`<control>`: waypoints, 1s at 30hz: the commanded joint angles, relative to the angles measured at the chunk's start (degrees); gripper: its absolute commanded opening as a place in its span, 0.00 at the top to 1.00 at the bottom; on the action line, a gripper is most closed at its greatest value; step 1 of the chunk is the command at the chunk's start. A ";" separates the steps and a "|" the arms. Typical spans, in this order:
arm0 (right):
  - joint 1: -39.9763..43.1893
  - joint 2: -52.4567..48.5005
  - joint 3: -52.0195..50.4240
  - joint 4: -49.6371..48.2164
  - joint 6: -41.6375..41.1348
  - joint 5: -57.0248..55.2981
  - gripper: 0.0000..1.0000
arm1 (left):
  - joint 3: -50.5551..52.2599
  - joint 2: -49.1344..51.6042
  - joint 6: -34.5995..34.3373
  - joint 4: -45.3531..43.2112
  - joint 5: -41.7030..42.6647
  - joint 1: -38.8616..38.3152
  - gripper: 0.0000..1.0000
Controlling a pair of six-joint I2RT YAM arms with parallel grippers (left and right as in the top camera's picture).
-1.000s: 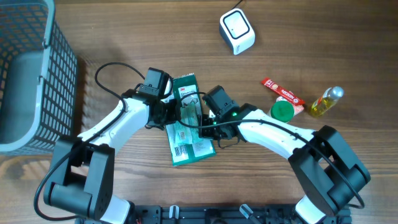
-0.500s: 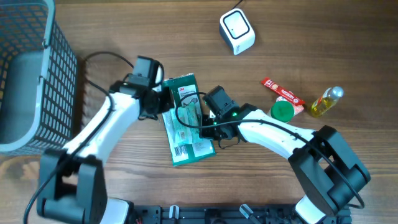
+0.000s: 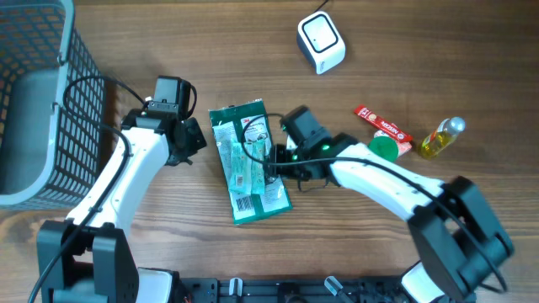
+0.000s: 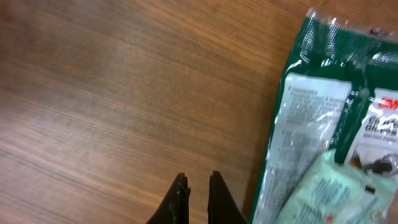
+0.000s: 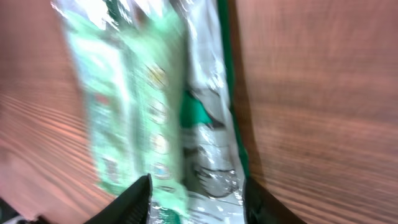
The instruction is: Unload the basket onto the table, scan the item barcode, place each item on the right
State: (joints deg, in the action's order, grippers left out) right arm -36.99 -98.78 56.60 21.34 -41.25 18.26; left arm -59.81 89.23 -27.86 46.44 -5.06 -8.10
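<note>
The item is a green plastic packet [image 3: 244, 164] of gloves lying flat on the wooden table, with a printed barcode label near its lower end. My left gripper [image 3: 196, 140] is shut and empty, just left of the packet's upper edge; in the left wrist view its closed tips [image 4: 198, 186] hover over bare wood beside the packet [image 4: 323, 124]. My right gripper [image 3: 271, 160] is open over the packet's right side, and the right wrist view shows its spread jaws [image 5: 196, 193] straddling the blurred packet [image 5: 155, 112]. The white scanner [image 3: 321, 42] stands at the back.
A dark wire basket [image 3: 42, 101] fills the left side. To the right lie a red packet [image 3: 383, 128], a green cap [image 3: 382, 150] and a small yellow bottle [image 3: 442, 137]. Black cables loop above both arms.
My left gripper has drawn back to the left, off the packet. My right gripper has opened from shut and the packet now lies flat.
</note>
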 commanded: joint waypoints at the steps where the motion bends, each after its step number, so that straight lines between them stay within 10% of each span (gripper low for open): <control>1: 2.71 2.97 1.66 1.31 4.17 -6.29 0.41 | 4.48 -0.17 -1.36 -3.96 4.07 0.11 0.96; 30: -2.91 0.61 -6.71 1.81 -6.19 -0.13 0.54 | 9.25 3.69 8.37 -12.83 17.68 -3.41 0.96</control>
State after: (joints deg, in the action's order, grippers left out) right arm -38.20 -97.30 50.81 23.70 -43.88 16.73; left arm -50.94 92.47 -21.02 33.89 11.92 -11.27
